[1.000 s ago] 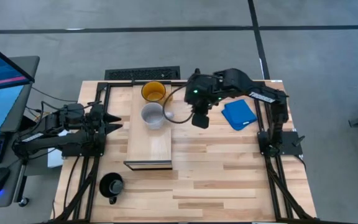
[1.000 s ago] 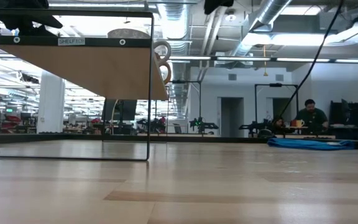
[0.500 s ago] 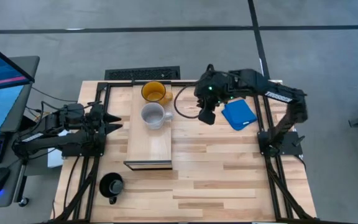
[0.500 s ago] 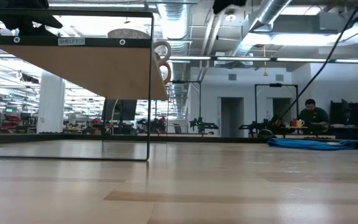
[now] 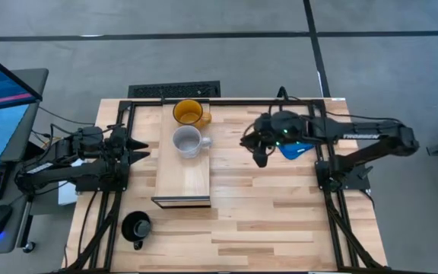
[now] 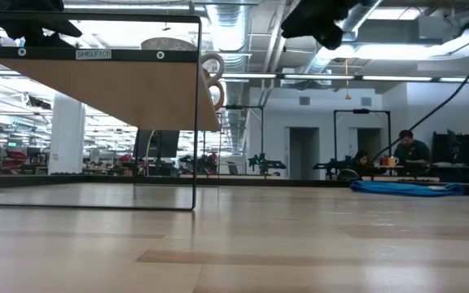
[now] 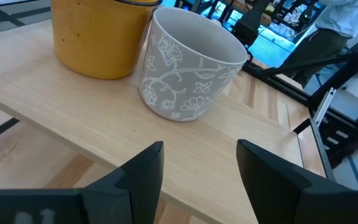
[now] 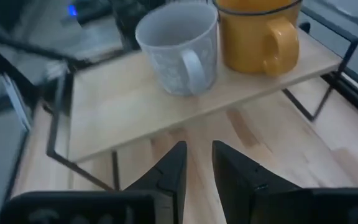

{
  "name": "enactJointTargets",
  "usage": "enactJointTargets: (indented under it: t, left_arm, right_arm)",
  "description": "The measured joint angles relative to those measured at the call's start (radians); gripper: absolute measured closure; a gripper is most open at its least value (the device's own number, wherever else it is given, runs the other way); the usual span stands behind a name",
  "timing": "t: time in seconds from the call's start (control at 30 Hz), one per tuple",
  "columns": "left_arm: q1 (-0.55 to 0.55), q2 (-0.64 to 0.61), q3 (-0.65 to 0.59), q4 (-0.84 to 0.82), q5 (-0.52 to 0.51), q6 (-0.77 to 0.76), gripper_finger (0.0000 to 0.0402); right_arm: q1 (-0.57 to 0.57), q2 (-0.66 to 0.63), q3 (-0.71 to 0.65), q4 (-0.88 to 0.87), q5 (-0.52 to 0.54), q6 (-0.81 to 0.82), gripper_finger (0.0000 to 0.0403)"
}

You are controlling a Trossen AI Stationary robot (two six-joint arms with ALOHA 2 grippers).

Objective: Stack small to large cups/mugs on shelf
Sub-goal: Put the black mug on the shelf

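Note:
The yellow-orange mug (image 5: 188,112) stands on its base at the far end of the pale shelf (image 5: 182,175). The white patterned mug (image 5: 188,141) stands upright just nearer on the shelf, its handle toward the table's right; both mugs also show in the right wrist view (image 8: 179,53). The black mug (image 5: 136,227) stands on the tabletop at the near left. My right gripper (image 5: 260,156) hovers over the table right of the shelf, empty, its fingers (image 8: 173,165) a narrow gap apart. My left gripper (image 5: 143,148) waits open at the shelf's left side, facing the white mug (image 7: 188,68).
A flat blue object (image 5: 296,143) lies at the table's far right, partly under my right arm. Black frame rails (image 5: 120,198) run along both table sides. A keyboard (image 5: 175,90) lies beyond the far edge. People sit far off in the room (image 6: 409,150).
My right gripper has drawn away from the white mug's handle, going toward the table's right edge and a little toward the near edge, the arm stretching out low. Both mugs have stayed in place on the shelf.

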Motion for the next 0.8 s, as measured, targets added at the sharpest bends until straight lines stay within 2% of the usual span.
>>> enactJointTargets:
  t: [0.1,0.27,0.63,0.8]
  left_arm:
    - [0.0,0.0,0.0,0.002,-0.006,0.0,0.0208]
    - [0.0,0.0,0.0,0.008,-0.01,0.0,0.0208]
    - [0.0,0.0,0.0,0.015,-0.031,-0.031,0.0208]
    - [0.0,0.0,0.0,0.049,0.063,-0.024,0.0208]
  right_arm:
    - [0.018,-0.036,-0.11,0.142,0.003,0.028,0.0305]
    - [0.05,-0.071,-0.236,0.283,0.0,0.029,0.0305]
    - [0.043,0.031,-0.251,0.473,0.003,0.028,0.0305]
    - [0.036,0.066,-0.251,0.507,0.002,0.026,0.0305]
